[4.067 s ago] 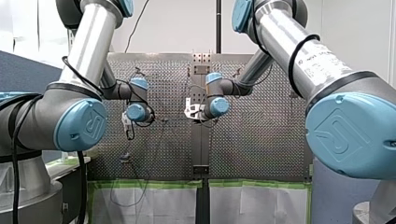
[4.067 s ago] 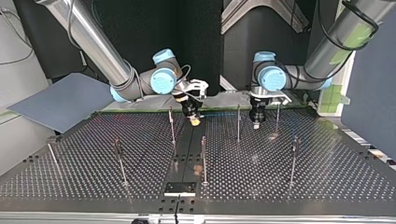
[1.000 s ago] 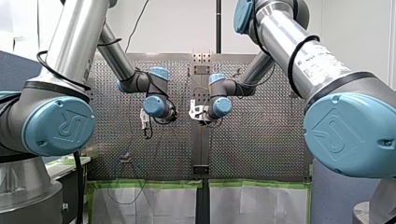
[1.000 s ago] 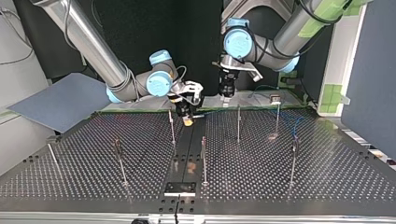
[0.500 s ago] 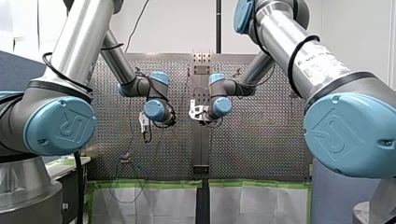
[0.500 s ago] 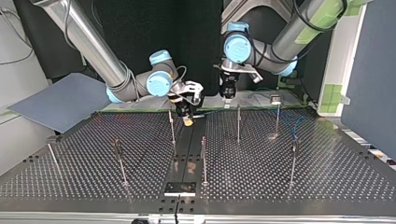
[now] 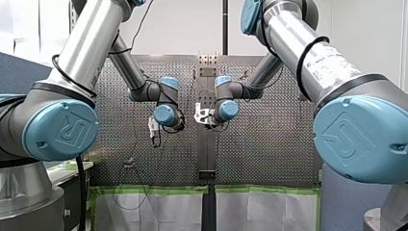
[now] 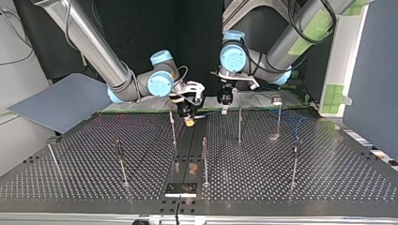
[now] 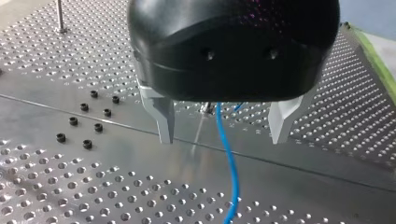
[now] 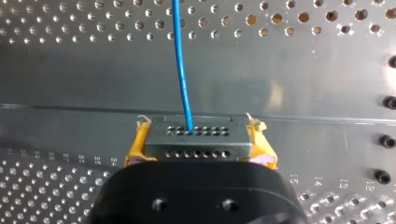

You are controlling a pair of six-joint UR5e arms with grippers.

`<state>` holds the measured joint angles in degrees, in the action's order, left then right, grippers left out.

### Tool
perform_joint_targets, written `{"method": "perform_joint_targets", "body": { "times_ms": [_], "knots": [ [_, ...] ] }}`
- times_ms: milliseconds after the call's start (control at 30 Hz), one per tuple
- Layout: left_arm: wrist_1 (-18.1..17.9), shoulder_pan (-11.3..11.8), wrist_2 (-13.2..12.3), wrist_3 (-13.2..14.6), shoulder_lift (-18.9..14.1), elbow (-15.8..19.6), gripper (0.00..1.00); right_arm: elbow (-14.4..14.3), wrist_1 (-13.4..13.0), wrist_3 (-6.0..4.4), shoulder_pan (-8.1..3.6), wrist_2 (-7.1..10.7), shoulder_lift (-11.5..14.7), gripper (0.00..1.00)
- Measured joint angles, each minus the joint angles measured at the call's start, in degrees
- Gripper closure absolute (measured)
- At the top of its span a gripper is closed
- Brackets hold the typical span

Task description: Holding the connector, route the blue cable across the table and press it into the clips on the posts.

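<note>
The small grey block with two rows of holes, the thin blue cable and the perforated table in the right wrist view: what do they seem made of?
The small grey block: probably metal, matt grey with crisp edges, though plastic is possible. The thin blue cable: likely plastic insulation, smooth and evenly coloured. The perforated table: bare metal, with a dull sheen and soft reflections.

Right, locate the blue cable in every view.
Front view: too thin to make out.
Top view: the blue cable is a faint line from my right pincer towards my left pincer.
Left wrist view: hanging inside the open left pincer.
Right wrist view: running ahead from the gripped connector.
Shared landmark: the table's plain centre strip.
</note>
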<state>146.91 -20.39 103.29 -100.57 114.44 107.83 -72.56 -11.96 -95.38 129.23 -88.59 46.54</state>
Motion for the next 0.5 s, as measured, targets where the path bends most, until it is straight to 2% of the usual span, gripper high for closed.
{"method": "perform_joint_targets", "body": {
  "times_ms": [167, 500],
  "knots": [
    [0.9, 0.0, 0.2, 0.0, 1.4, -2.5, 0.0, 0.0, 0.0, 0.0, -0.04, 0.06, 0.0, 1.0],
    [0.8, 0.3, 0.8, -0.3, 6.4, -7.5, 0.0, 0.0, 0.0, -0.03, -0.18, 0.12, 0.0, 1.0]
  ]
}}
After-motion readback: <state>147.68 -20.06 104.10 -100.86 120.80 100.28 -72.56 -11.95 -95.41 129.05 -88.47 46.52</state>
